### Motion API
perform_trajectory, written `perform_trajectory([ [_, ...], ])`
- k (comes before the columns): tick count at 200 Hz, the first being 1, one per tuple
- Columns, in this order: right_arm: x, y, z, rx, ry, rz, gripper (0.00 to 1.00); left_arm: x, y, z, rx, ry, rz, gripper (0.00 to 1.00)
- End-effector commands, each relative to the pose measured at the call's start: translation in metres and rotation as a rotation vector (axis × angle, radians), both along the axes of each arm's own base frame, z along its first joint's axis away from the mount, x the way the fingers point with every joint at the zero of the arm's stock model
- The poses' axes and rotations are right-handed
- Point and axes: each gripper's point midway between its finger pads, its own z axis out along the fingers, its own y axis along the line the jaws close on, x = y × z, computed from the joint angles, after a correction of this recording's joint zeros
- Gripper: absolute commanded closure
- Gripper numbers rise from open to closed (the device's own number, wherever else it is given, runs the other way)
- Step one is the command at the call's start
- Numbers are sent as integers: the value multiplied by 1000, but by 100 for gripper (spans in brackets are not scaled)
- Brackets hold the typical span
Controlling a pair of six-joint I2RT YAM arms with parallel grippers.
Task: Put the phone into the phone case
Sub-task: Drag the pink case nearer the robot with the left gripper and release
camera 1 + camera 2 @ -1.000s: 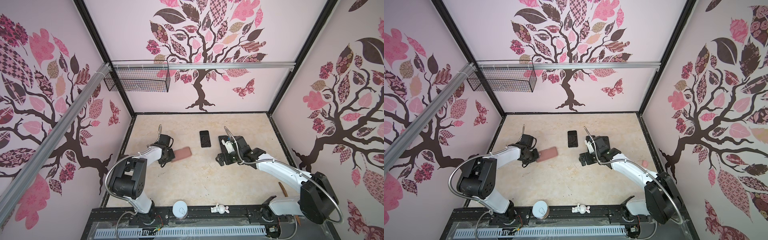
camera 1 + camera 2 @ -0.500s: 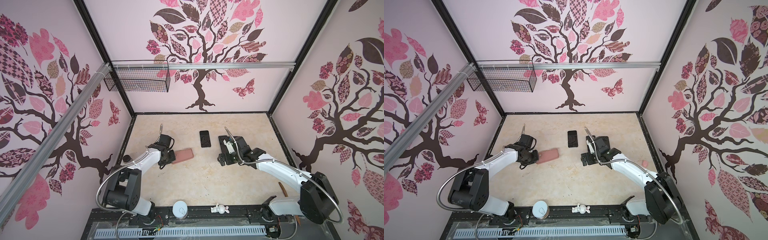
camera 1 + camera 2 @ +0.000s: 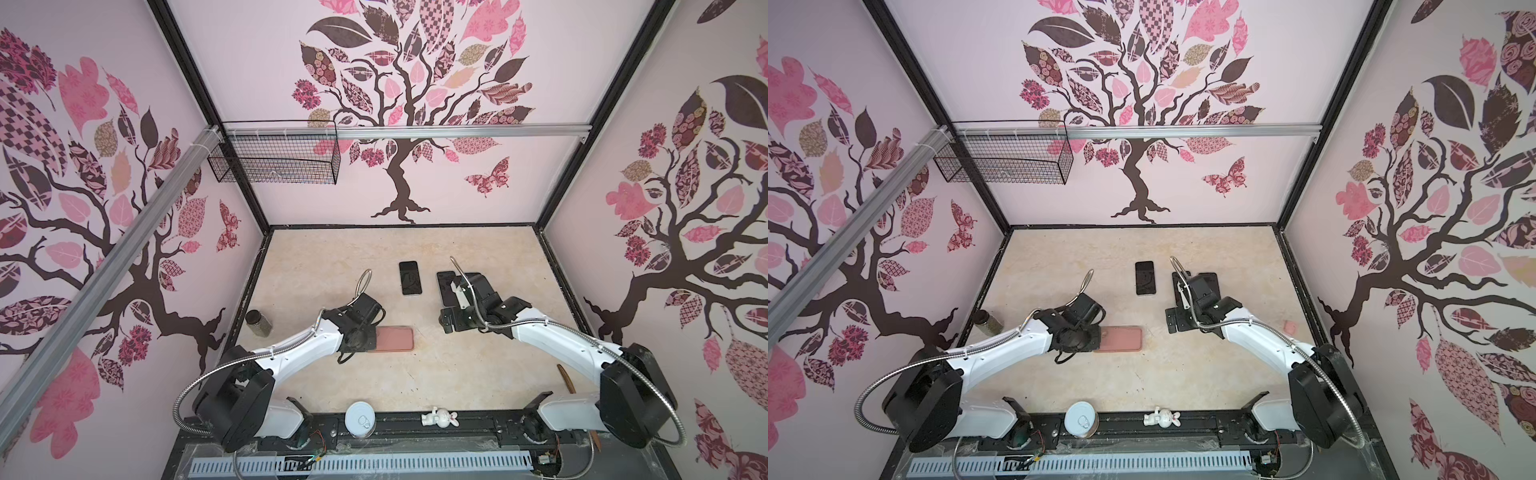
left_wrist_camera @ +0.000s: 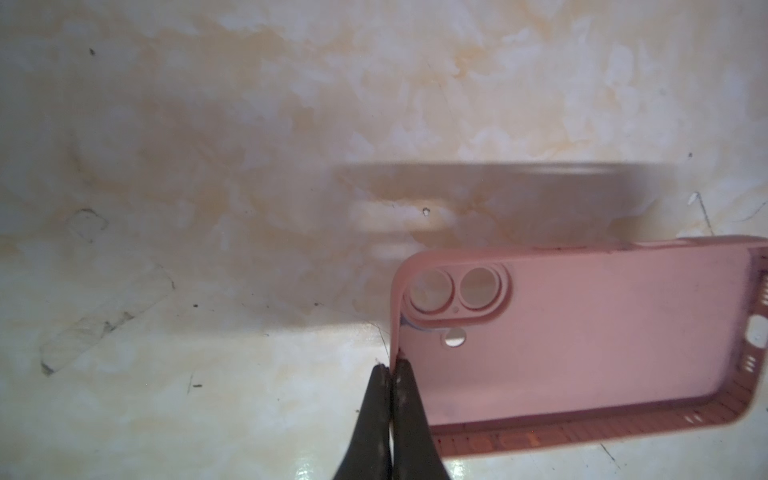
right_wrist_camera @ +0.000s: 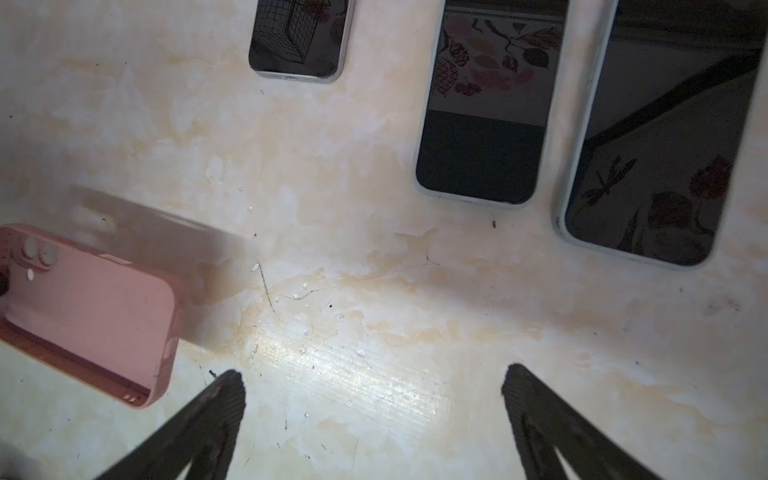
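The left gripper (image 4: pixel 390 368) has its jaws pinched thin on the short rim of the pink phone case (image 4: pixel 582 345), at the camera-hole end. In both top views the case sits just below the centre of the table (image 3: pixel 332 257). Its shadow lies apart from it in the left wrist view, so it looks raised.

The right gripper (image 5: pixel 374 372) hangs with jaws spread wide and empty over bare table. Across the top of its wrist view lie three screens-up phones: small phone (image 5: pixel 299 37), middle phone (image 5: pixel 482 104) and large phone (image 5: pixel 656 137). I cannot tell which one fits the case.

The pinch is on a thin, soft wall, so the case could twist or slip out when a phone is pressed in. A wrong-sized phone would not seat. A phone lying flat may skid away from the jaws rather than lift.

Against a second ago, the case has travelled down and right in the top views. It now lies level across the frame instead of slanted. The right gripper has barely moved.
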Motion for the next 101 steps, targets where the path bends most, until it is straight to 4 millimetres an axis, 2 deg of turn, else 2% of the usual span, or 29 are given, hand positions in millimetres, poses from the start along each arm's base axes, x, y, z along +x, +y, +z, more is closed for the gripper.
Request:
perform_trajectory([
  [1, -1, -5, 1, -16, 0, -16, 0, 0, -2, -2, -1, -50, 61, 100],
  [46, 1, -8, -2, -29, 0, -36, 0, -6, -16, -7, 42, -76, 42, 100],
  [101, 1, -11, -2, -39, -3, -46, 0, -9, -21, -18, 29, -46, 38, 100],
])
